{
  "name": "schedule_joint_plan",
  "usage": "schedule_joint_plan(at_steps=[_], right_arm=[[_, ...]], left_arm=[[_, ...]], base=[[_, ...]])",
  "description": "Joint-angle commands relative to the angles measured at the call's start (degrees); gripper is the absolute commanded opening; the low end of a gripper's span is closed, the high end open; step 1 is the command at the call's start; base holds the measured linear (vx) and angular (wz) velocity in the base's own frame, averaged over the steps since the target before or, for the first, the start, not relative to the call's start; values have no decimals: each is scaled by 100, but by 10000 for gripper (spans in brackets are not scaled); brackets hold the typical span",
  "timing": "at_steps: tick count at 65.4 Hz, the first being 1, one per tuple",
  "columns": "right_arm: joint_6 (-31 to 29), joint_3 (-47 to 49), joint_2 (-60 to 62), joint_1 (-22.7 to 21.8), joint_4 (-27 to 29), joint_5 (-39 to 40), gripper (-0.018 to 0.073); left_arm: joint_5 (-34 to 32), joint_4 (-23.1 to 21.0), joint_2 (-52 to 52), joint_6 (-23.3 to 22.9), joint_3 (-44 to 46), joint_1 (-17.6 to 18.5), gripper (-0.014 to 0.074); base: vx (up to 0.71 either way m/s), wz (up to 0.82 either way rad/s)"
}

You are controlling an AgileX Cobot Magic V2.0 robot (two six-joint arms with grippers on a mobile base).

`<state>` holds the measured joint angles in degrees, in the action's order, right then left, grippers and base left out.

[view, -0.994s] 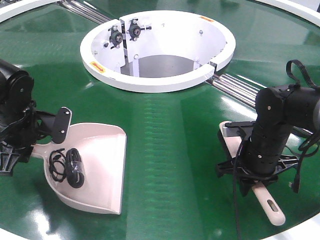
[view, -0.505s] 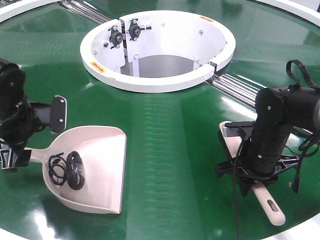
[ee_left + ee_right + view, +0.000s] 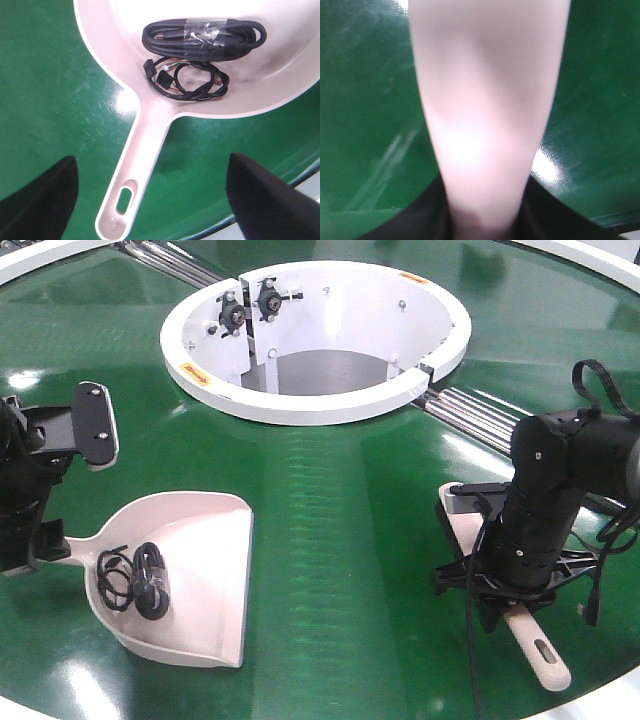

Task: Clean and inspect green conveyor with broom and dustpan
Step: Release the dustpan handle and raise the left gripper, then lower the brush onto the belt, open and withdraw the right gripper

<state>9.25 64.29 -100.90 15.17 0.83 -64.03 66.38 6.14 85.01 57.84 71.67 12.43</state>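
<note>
- Risen off the dustpan (image 3: 200, 570) handle, the left end effector (image 3: 150, 200) hangs open; the dustpan lies on the green conveyor (image 3: 340, 500), cables (image 3: 135, 580) inside.
- Set-down seems underway: the right end effector (image 3: 500, 600) grips the broom (image 3: 535, 645), so releasing it likely follows.

Down on the green conveyor (image 3: 340, 540), the dustpan (image 3: 205, 570) lies at the near left, wide edge facing right, handle running off to the left. Inside it, toward the handle end, sit a cable bundle (image 3: 152, 578) and, just left of it, a thin wire loop (image 3: 113, 575), the two touching. The left gripper (image 3: 152, 165) hangs above that handle, one finger either side and clear of it. Over at the near right lies the broom (image 3: 535, 640), handle end nearest, with the right gripper (image 3: 500, 605) planted on top of it. Behind both, mid-belt, sits the white hub (image 3: 320, 412), and rollers (image 3: 480, 415) run from its right side toward the right edge.
</note>
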Motion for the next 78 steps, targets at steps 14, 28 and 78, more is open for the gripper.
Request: schedule_joint_plan(at_steps=[14,28,78], right_arm=[[-31,119,284,-26,-43,1,-1],[-31,119,284,-26,-43,1,-1],[158,138,284,-26,-278,-12,53]], left_arm=[[-92,-47,-208,-74,146,35,575],[-92,-47,-208,-74,146,35,575],[-92,-47,-208,-74,146,35,575]], base=[[0,0],[0,0],[0,0]])
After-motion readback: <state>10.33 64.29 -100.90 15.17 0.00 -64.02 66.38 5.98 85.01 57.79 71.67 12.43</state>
